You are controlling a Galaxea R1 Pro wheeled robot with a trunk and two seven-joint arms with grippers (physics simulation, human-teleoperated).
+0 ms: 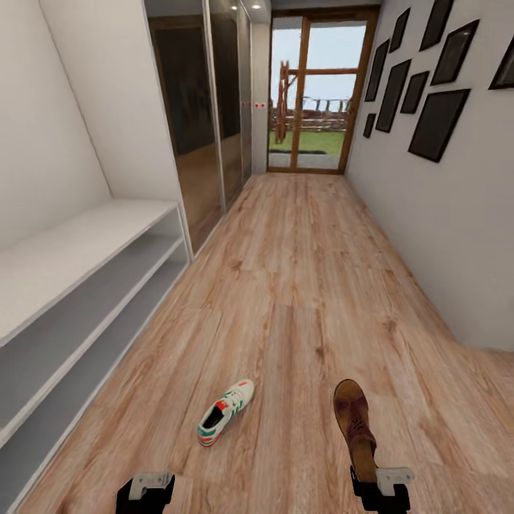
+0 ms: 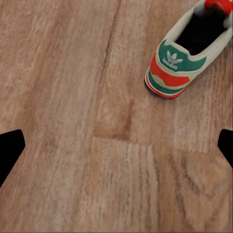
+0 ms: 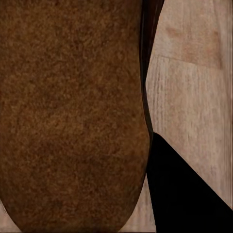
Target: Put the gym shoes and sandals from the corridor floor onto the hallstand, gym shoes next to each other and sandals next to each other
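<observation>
Two tools show at the bottom edge of the head view, both low over the corridor floor (image 1: 300, 285). The left tool (image 1: 145, 492) hangs over bare planks just behind a gym shoe (image 1: 225, 412); its wrist view shows the dark fingertips (image 2: 10, 148) spread wide at opposite edges with nothing between them, and the shoe's green-and-red heel (image 2: 187, 51) lies apart from them, not touched. That shoe rests on its sole, toe angled away from the robot and toward the right wall.

The right tool (image 1: 378, 489) sits at the heel end of a sandal (image 1: 355, 427), which it holds up off the floor with its toe pointing down the corridor. In the right wrist view the brown sandal (image 3: 73, 111) looms very close, one dark finger (image 3: 182, 194) just beside its edge (the other finger is hidden).

Along the left wall stands the hallstand (image 1: 64, 264), its pale top bare and its two low shelves open, well apart from both shoes. Dark picture frames (image 1: 435, 121) hang on the right wall, and a glazed door (image 1: 318, 93) closes the far end.
</observation>
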